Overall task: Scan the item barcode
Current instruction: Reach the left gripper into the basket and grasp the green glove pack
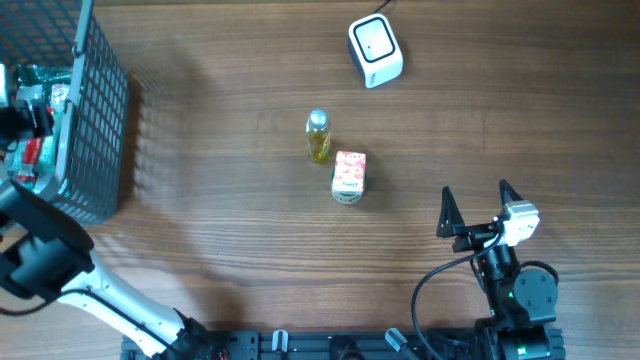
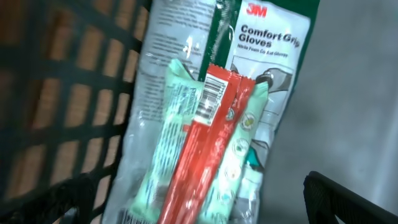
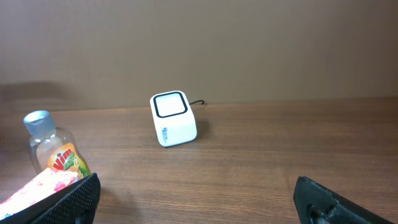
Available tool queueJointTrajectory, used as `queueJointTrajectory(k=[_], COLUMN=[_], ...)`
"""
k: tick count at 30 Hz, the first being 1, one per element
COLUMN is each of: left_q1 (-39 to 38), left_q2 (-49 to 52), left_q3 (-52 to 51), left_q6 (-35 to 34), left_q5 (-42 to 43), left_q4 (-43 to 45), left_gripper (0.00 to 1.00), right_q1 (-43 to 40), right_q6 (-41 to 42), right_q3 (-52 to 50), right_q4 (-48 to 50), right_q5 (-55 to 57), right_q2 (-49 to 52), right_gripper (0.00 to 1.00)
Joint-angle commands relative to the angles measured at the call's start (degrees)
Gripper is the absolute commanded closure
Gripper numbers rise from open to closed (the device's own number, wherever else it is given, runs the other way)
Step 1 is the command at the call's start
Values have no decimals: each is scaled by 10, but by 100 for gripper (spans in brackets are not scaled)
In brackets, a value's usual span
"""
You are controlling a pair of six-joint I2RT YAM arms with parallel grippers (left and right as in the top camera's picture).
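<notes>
1. At the far left, a dark plastic lattice basket (image 1: 95,120) stood on the brown wooden table (image 1: 230,230). It held several packaged goods.

2. The left gripper (image 2: 196,186) hung over the basket interior with its jaws spread wide and nothing between them. Its dark fingertips framed the lower corners of the wrist view.

3. Directly below it lay a long, narrow red packet (image 2: 205,162) of glossy film.
- Long axis: near vertical in the wrist view, leaning from upper right to lower left.
- The barcode was printed at the upper end, which pointed toward the top of that view.
- The red packet rested on pale mint-green packets (image 2: 168,124). These lay on a clear-and-green glove pack (image 2: 273,43) lettered "Comfort Grip Gloves".

4. Near the table centre stood a small clear bottle (image 1: 318,137) of yellow liquid with a grey cap, upright. Just beside it, to the right and nearer the robot, stood a small pink-and-white printed carton (image 1: 348,177). Contact between the two could not be determined.

5. Farther back and to the right sat a white cube-shaped scanner (image 1: 375,50) with a black-rimmed window on top and a cable at its rear. It stood well apart from the bottle and the carton.

6. At the near right, the right gripper (image 1: 476,195) hovered above the table, jaws fully apart and holding nothing. It faced the scanner.
</notes>
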Motion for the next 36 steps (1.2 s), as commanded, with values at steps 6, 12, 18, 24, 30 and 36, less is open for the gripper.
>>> queueJointTrajectory(k=[6, 12, 18, 24, 30, 36], left_q1=[4, 4, 4, 5, 7, 17], left_q2=[68, 77, 87, 112, 122, 122], left_q3=[2, 1, -1, -7, -8, -8], left_q6=[57, 85, 88, 88, 86, 86], left_q5=[37, 43, 43, 38, 38, 39], left_q4=[24, 25, 36, 38, 34, 23], left_gripper=[0, 0, 0, 0, 2, 38], right_q1=[0, 0, 0, 0, 0, 0], right_q6=[-3, -3, -3, -3, -3, -3], right_q3=[0, 0, 0, 0, 0, 0], right_q4=[1, 1, 1, 1, 1, 1], right_q5=[-9, -9, -9, -9, -9, -9], right_q2=[-1, -1, -1, -1, -1, -1], right_gripper=[0, 0, 0, 0, 0, 0])
